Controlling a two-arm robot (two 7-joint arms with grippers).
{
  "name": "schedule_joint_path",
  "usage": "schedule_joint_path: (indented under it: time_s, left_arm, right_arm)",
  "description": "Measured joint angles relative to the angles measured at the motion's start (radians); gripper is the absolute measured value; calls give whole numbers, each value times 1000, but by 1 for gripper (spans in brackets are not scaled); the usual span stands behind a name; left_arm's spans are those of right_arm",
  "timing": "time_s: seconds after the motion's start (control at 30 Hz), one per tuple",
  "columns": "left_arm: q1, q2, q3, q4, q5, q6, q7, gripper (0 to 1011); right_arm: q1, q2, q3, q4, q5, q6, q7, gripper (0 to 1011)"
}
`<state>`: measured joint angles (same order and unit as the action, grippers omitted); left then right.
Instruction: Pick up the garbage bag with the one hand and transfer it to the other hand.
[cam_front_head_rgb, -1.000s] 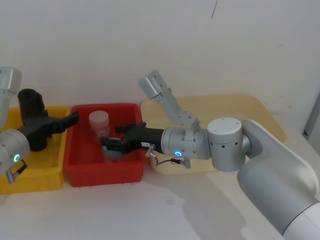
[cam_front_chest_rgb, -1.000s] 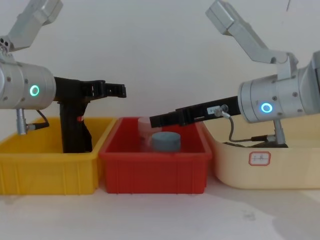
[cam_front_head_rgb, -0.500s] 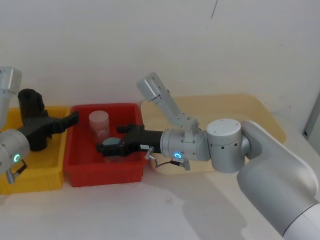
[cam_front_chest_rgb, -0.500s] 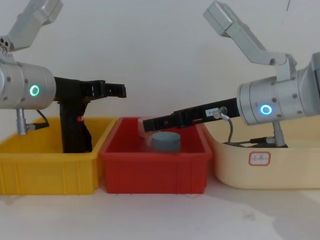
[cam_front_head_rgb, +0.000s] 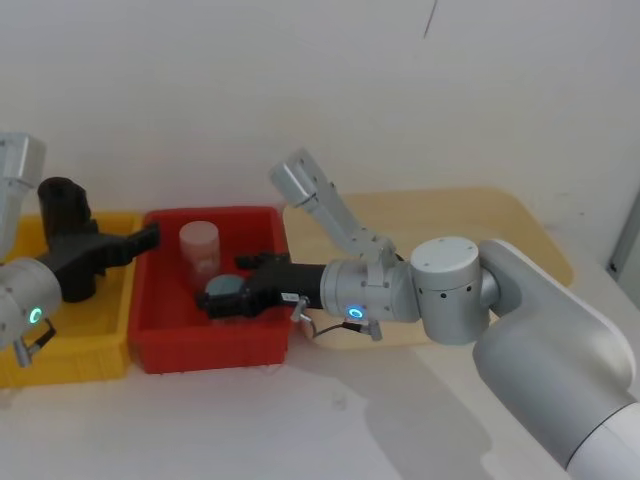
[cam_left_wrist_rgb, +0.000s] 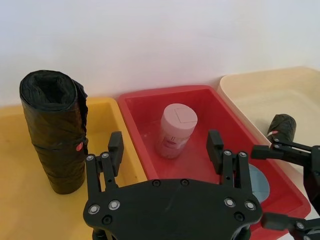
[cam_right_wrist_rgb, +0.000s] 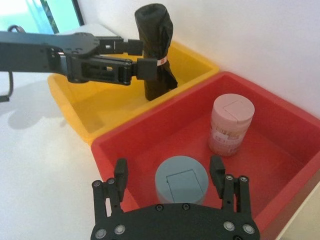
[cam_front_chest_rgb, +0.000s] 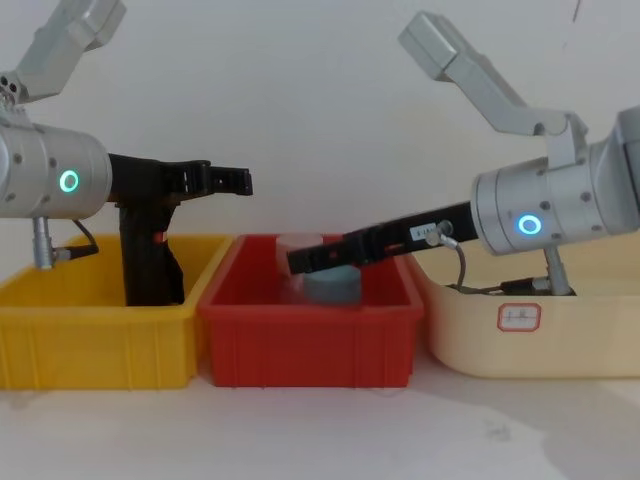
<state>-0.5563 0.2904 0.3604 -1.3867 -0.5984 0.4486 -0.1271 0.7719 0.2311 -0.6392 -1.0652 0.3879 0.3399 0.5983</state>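
Two grippers – right gripper (cam_front_head_rgb: 215, 296) fingers spread around grey-lidded jar (cam_right_wrist_rgb: 181, 180) | left gripper (cam_front_chest_rgb: 235, 181) fingers parted, empty

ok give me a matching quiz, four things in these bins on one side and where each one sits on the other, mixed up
Things:
1. garbage bag roll
2. white-lidded jar
3. grey-lidded jar
4. smaller black roll

Places:
a. in the cream tray
b. upright in the yellow bin
c. in the red bin, between the open fingers of the right hand
d. in the red bin, clear of both hands

Pairs: 1-b, 2-d, 3-c, 4-a
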Motion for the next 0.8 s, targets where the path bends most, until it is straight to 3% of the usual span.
schedule_joint_path:
  time_s: [0.8]
  left_arm:
    - [0,0,0,0,0,0,0,1001]
  right_arm:
    - [56,-27,-47,100,-71,-39,10,1000]
